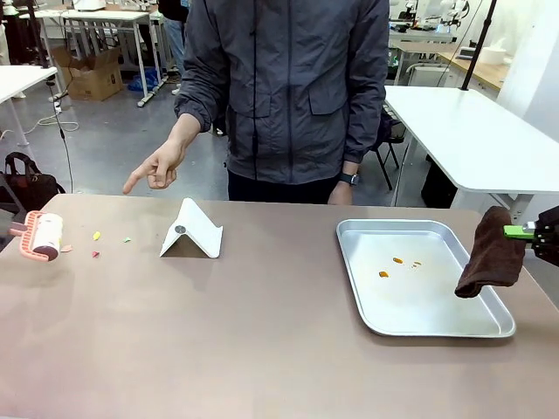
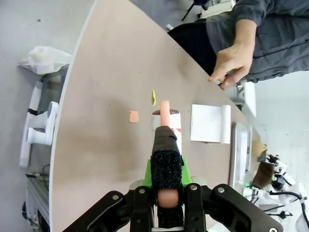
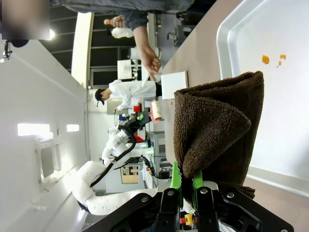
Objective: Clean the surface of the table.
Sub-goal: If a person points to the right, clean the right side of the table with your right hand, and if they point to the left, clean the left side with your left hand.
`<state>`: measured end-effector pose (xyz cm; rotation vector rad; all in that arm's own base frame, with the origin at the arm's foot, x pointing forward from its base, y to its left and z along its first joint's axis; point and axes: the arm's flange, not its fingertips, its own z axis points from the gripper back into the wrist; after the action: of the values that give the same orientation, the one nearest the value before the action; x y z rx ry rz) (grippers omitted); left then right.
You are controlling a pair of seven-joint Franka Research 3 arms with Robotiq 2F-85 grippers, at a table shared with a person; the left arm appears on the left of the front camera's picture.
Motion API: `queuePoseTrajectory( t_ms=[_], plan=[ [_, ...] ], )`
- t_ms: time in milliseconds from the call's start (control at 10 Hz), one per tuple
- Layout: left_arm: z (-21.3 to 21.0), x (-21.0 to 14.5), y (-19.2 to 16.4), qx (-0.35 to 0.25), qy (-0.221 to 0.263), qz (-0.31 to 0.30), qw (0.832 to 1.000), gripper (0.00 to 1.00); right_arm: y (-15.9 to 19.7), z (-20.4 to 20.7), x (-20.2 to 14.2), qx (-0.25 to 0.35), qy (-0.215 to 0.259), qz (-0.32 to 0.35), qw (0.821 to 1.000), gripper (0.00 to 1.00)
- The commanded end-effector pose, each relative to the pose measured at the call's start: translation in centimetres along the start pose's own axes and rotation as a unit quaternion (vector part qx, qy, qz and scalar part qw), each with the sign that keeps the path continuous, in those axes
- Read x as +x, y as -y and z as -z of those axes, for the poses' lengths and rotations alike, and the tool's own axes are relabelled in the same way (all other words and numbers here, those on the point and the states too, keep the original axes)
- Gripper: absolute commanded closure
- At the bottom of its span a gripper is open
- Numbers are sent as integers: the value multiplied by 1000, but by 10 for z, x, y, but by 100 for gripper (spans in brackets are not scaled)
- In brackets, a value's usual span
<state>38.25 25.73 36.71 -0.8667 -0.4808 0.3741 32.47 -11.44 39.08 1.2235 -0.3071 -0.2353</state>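
At table ends, right gripper tight on brown cloth (left gripper tight on pink roller).

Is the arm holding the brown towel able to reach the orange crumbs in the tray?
Probably yes: the right gripper's towel hangs by the tray's right edge, with nothing between it and the crumbs.

left gripper is pinching a roller handle, fingers closed; right gripper is gripping a hanging brown cloth.
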Motion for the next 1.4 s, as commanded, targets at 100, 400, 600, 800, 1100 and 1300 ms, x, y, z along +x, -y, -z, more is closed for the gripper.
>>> queuePoseTrajectory(
  t_ms=[100,400,600,800,1100,1300],
  plan=[
    [15,14,-4,30,-5,4,1000,78,-7,-3,0,7,2,9,1000,100],
    [17,25,-16,60,4,-9,998,78,-7,-3,0,7,2,9,1000,100],
    [18,36,-26,71,10,-26,997,78,-7,-3,0,7,2,9,1000,100],
    [22,42,-34,76,-2,-39,996,78,-7,-3,0,7,2,9,1000,100],
    [35,46,-41,96,-20,-48,994,78,-7,-3,0,7,2,9,1000,100],
    [47,39,-34,96,-27,-34,994,78,-7,-3,0,7,2,9,1000,100]
  ],
)
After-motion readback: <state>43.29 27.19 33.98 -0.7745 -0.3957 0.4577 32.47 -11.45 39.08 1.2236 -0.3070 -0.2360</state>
